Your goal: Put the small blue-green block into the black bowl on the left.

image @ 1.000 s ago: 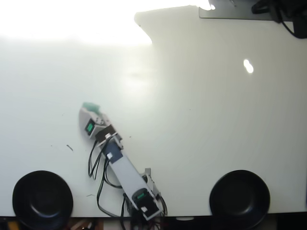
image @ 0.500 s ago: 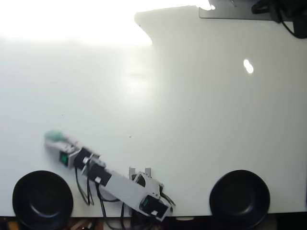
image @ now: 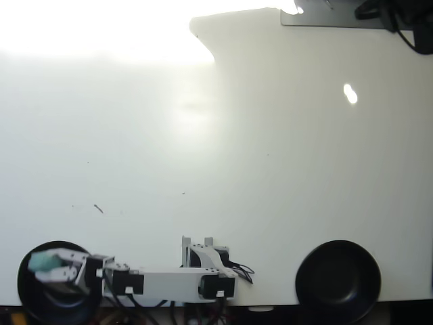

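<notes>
Teal shows at the gripper (image: 42, 265) tips in the overhead view, and we take that patch to be the small blue-green block (image: 40, 261), pinched between two pale fingers (image: 59, 273) that close around it from the near and far sides. The jaws stand only slightly apart, just as wide as the block, so we judge the grip to be firm on it.

We see the arm (image: 169, 283) stretched out flat along the near edge of the white table (image: 270, 169), reaching left from its base (image: 206, 261) so that the gripper hangs over the black bowl (image: 30, 298) at the near left corner. That pose makes sense for the task: the block is held directly above the bowl's hollow, ready to be let go. We judge that opening the fingers is what remains.

We cannot tell how high the block sits above the bowl's floor, since a view from above gives no depth. The gripper and wrist cover much of the bowl's right side, and its near rim is cut by the frame edge. The twin black bowl (image: 338, 281) sits well apart at the near right, also clipped below. Strong glare washes out the far left of the table, hiding anything there.
</notes>
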Robot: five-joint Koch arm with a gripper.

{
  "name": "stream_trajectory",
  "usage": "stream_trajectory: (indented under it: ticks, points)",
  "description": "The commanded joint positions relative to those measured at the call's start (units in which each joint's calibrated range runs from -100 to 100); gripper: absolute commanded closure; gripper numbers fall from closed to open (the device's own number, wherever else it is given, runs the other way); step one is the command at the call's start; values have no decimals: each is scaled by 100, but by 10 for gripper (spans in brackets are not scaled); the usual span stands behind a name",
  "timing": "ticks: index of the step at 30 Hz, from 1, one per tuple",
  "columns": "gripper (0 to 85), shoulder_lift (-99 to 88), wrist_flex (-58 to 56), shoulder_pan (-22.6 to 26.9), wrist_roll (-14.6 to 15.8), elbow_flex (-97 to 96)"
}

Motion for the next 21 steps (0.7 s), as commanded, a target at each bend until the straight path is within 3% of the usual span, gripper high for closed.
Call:
stream_trajectory:
  ticks: [1,7,11,21]
  points:
    - [821,65,511,127,-444,322]
    - [823,226,1362,347,-1192,17]
    - [821,247,1792,469,-1470,-353]
    - [823,-74,2027,532,-1280,-843]
